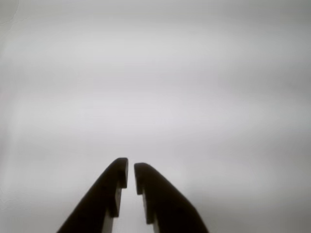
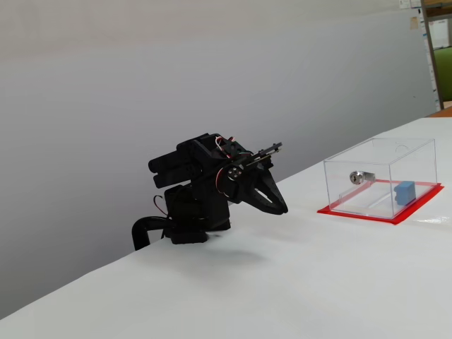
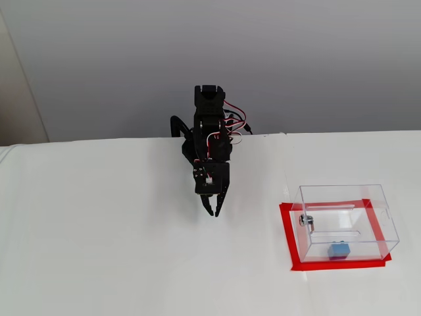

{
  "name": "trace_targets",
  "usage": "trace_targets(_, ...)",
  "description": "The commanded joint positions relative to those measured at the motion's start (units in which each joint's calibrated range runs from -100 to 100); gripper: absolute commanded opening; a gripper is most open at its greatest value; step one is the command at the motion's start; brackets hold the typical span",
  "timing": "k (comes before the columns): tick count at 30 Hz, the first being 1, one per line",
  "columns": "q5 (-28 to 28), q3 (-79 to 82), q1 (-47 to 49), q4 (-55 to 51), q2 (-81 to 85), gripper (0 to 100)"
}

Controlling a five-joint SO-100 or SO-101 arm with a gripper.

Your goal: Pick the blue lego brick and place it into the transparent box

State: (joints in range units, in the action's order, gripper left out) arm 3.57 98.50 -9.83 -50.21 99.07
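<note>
Plain white flat counter (image 3: 99, 263), matte and smooth, filling the near part of both fixed views. Behind its far edge, a bare grey wall (image 3: 316, 59). At the far right top corner of a fixed view, part of a brown shelf unit (image 2: 439, 42) with pale items on it, too small to make out. In the wrist view, only blurred pale grey surface (image 1: 155, 73).
</note>
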Motion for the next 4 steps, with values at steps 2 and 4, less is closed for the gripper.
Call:
trace_targets(2,0.04,0.87,0.11,-0.26,0.68,1)
trace_targets(4,0.04,0.87,0.11,-0.26,0.68,1)
